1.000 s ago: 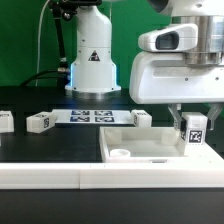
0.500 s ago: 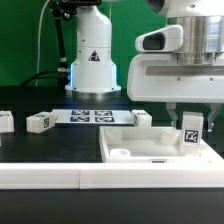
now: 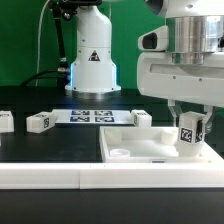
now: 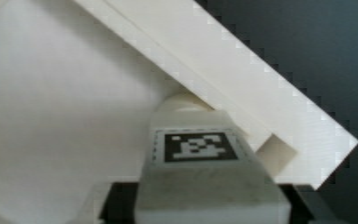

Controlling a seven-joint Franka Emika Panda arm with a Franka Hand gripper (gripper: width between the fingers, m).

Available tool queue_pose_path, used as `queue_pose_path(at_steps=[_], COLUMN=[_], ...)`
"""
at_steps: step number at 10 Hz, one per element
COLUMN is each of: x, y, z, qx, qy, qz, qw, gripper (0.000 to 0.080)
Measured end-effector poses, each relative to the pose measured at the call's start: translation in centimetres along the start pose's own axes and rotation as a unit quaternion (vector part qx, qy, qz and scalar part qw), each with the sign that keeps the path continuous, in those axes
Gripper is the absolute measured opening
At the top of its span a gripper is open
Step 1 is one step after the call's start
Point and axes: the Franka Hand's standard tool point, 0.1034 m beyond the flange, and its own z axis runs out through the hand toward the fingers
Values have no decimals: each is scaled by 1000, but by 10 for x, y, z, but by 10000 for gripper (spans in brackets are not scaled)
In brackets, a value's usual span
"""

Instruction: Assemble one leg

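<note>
I hold the leg (image 3: 189, 132) clamped between my fingers (image 3: 190, 136), upright at the near corner of the tabletop (image 3: 150, 152) at the exterior view's right. To do this well, I judge I must keep it vertical, centre it on the corner seat and press straight down without twisting early. Counting: one leg in my grip, three more legs (image 3: 39, 122) on the counter (image 3: 40, 145), one tabletop, one marker board (image 3: 92, 116).

Panda arm lowered at the exterior view's right, wrist vertical, gripper (image 3: 190, 133) pointing down, fingers clamped on the leg (image 3: 189, 132)
</note>
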Motion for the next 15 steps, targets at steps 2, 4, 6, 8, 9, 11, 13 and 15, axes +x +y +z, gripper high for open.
queue_pose_path(at_steps=[2, 4, 6, 8, 9, 11, 13, 15], x=[1, 1, 0, 2, 3, 2, 1, 1], y=[0, 0, -1, -1, -1, -2, -2, -1], z=[0, 0, 0, 0, 0, 0, 0, 0], qx=[5, 8, 8, 7, 8, 9, 9, 9], qy=[-1, -4, -5, -11, -14, -15, -15, -15], qz=[111, 207, 284, 309, 323, 339, 327, 306], qw=[994, 978, 959, 951, 946, 940, 945, 952], gripper=[291, 291, 291, 291, 291, 291, 539, 615])
